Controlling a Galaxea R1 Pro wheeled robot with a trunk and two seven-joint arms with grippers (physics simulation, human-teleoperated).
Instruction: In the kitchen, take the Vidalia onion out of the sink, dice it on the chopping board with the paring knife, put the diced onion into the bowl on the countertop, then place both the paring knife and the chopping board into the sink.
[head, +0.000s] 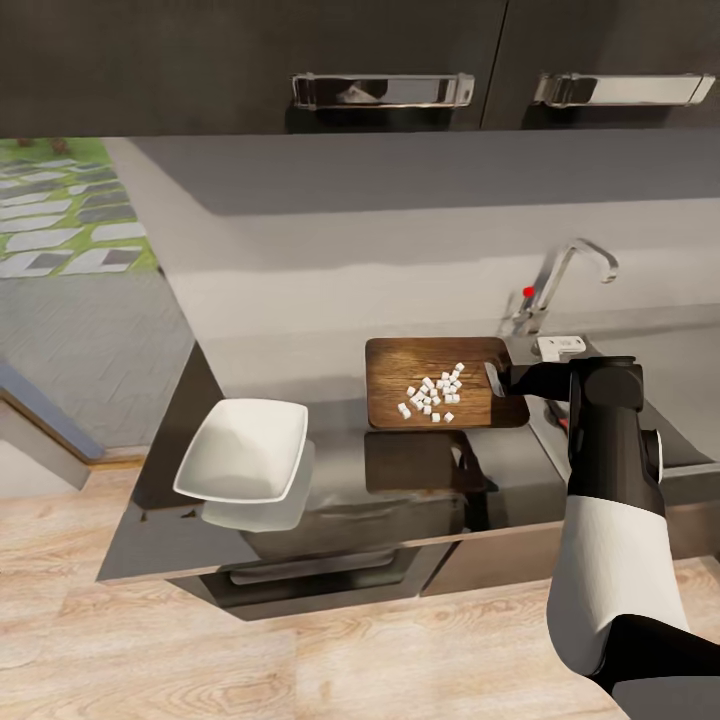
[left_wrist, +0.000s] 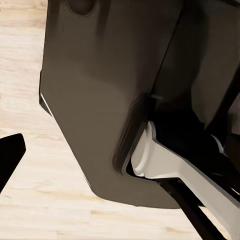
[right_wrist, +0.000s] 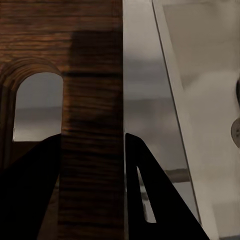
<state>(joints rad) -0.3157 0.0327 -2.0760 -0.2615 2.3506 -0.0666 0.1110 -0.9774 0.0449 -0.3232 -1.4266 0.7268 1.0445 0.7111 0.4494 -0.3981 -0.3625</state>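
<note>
The dark wooden chopping board (head: 440, 395) carries a cluster of small white Vidalia onion dice (head: 433, 394) near its middle, over the grey countertop (head: 300, 350). My right gripper (head: 497, 378) is shut on the board's handle end; in the right wrist view its fingers (right_wrist: 150, 200) clamp the wood strip (right_wrist: 92, 125) beside the slot hole. The white bowl (head: 245, 450) stands at the countertop's left front corner, apart from the board. The sink (right_wrist: 200, 60) lies just right of the board, largely behind my right arm. I cannot make out the paring knife. A dark finger (left_wrist: 10, 155) of my left gripper hangs over the floor.
A chrome tap (head: 575, 265) with a red knob (head: 528, 292) rises behind the board's right end. Dark wall cabinets with metal handles (head: 380, 90) hang above. The countertop ends at the left by the bowl, with wooden floor (head: 200, 650) below.
</note>
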